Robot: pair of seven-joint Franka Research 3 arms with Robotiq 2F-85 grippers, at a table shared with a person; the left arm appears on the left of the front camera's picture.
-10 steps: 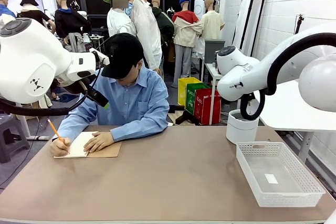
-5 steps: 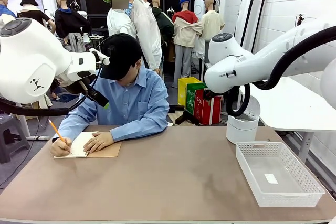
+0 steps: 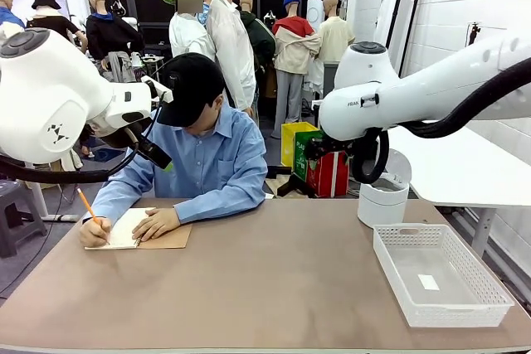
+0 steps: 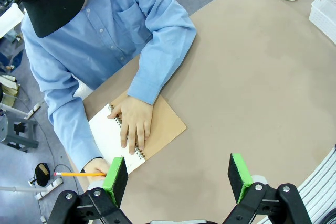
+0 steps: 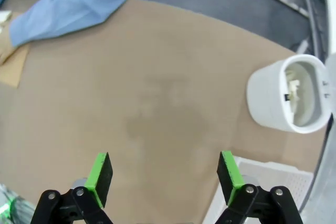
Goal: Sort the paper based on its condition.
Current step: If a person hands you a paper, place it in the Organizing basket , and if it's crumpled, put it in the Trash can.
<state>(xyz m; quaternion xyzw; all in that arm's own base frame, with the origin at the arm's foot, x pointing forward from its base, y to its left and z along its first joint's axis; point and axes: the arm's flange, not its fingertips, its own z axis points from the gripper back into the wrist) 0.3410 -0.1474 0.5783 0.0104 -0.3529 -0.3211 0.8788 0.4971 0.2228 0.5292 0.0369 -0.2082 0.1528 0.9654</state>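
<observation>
Only paper [image 4: 105, 132] in sight: a smooth page in the open spiral notebook [image 4: 165, 127], well apart from the white mesh basket [image 3: 412, 248] toward the other end of the table. Pinned there under a person's hand [image 4: 134, 124], with a pencil [image 4: 79, 173] at work on it. Left gripper [image 4: 177, 174] hanging above the notebook, far from the basket, green pads spread wide, nothing between them. Right gripper [image 5: 164, 174] high over bare tabletop nearer the basket, likewise spread and empty. Danger in reaching early: could strike the hand or pencil, tear the page at the spiral, or crease a flat sheet and spoil the very condition to be judged. Danger too in swinging low beside the basket: could clip the white tub [image 3: 382, 201] just beyond it. Hard to make out: whether the page is torn free or bound, what sits inside the tub, and whether the pale patch on the basket floor is a label or a scrap. No sign of which place suits flat sheets and which suits wads.
</observation>
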